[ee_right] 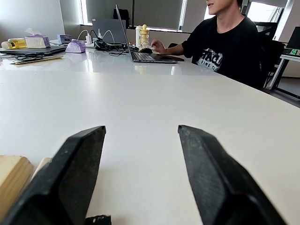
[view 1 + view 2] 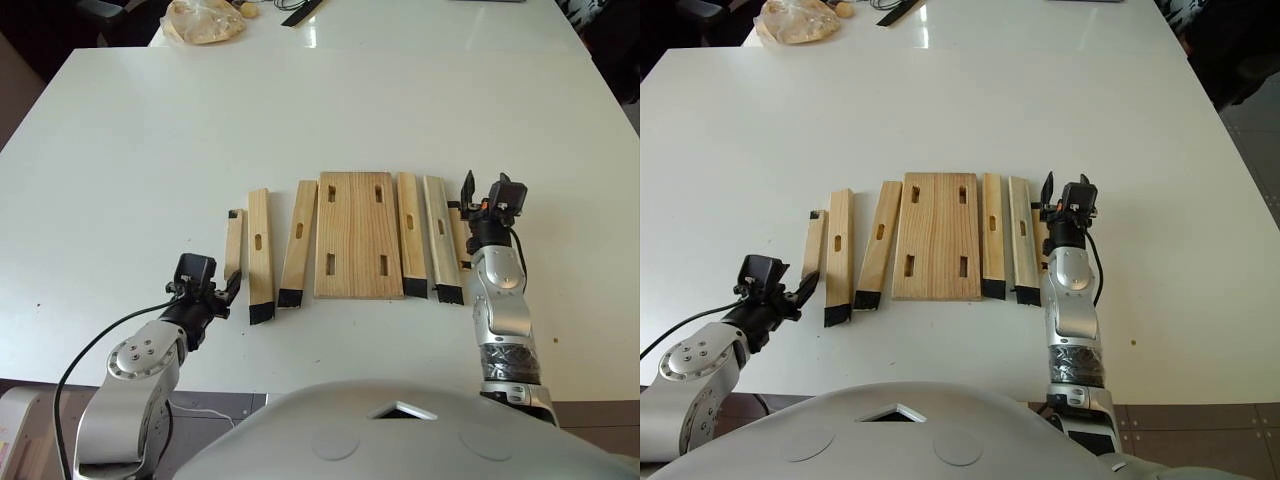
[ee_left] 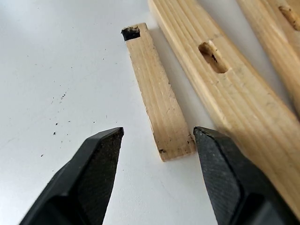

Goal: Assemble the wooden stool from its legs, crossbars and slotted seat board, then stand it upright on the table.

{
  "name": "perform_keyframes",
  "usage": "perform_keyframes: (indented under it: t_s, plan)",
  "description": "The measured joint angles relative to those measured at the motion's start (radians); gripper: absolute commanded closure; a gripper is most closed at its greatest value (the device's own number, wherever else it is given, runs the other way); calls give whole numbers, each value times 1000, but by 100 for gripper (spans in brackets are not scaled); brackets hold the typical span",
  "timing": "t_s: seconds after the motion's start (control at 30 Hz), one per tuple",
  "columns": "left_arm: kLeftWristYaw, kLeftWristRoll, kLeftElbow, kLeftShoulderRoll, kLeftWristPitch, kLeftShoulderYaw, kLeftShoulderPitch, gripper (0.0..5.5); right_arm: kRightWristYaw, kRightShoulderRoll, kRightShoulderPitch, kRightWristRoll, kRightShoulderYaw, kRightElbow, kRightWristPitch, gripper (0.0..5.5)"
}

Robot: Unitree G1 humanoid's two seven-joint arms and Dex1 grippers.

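The slotted seat board (image 2: 357,234) lies flat mid-table. Two slotted legs (image 2: 260,254) (image 2: 298,243) lie to its left and two more (image 2: 410,233) (image 2: 441,238) to its right. A short crossbar (image 2: 233,246) lies at the far left of the row. My left gripper (image 2: 228,288) is open just in front of its near end, with the crossbar (image 3: 157,101) in line with the gap between the fingers (image 3: 96,159). Another short crossbar (image 2: 459,235) lies at the right end, partly under my right arm. My right gripper (image 2: 485,188) stands open and empty above it, pointing away across the table.
The white table (image 2: 150,150) stretches wide to the left, right and beyond the row of parts. A clear bag of food (image 2: 203,20) and a dark object (image 2: 303,10) sit at the far edge.
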Motion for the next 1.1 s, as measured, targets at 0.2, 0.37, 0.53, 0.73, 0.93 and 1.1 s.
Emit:
perform_keyframes:
  t_s: [0.2,0.37,0.53,0.73,0.93,1.1]
  plan:
    - [0,8,110,-7,-103,-14,-5,272,5,-1,-2,-2,1,0,6,263]
    - [-10,-10,214,-41,-211,-8,-37,333,20,-8,-10,-2,1,0,12,263]
    - [-32,-31,257,-48,-275,-6,-33,410,28,-22,-20,-2,1,0,19,263]
    - [-40,-40,290,-36,-324,-13,-31,420,36,-28,-23,-1,0,0,32,263]
    - [42,19,379,5,-303,91,-181,420,51,-53,-38,4,-15,-32,43,263]
    - [-73,-91,267,103,-419,143,-514,420,185,-105,-104,183,-82,-89,105,263]
